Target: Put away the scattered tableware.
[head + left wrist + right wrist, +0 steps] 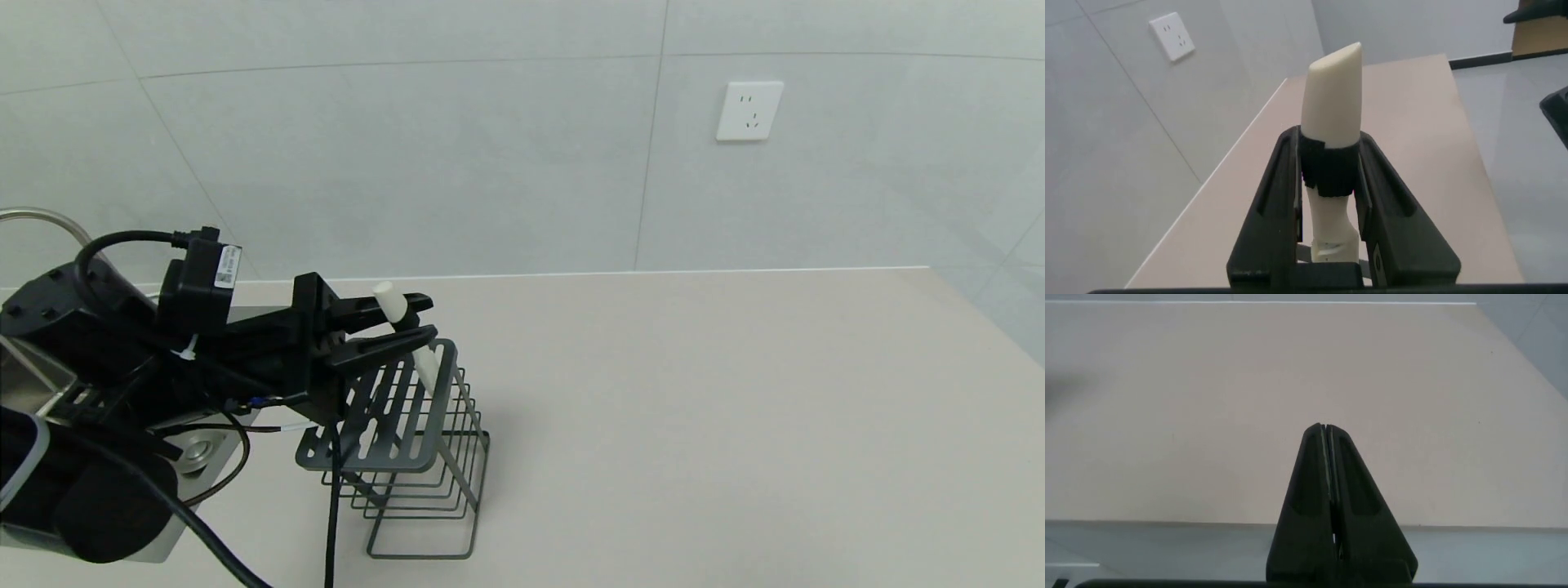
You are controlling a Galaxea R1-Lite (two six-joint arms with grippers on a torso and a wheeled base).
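The left claw (402,323) is clamped on a white utensil handle (384,296), gripping it partway down its length. The handle stands tilted just above the far upper corner of the dark wire cutlery rack (424,490). Its lower part (426,367) sits at the rack's top rim; whether it touches the rim cannot be told, and the working end is hidden. The right claw (1327,506) is pressed fully closed with nothing in it, over bare desk (735,408) well away from the rack.

The main risk is likely a missed slot. Because the utensil leans, its lower end may land on the slotted top plate (384,425) or catch the rim instead of dropping through. The rack looks light and tall, so a sideways push from a jammed utensil could slide or tip it toward the sink (200,453) beside it. A smooth handle held partway down may also pivot in the grip on contact. The black cable (331,498) hanging in front of the rack could snag its wires.
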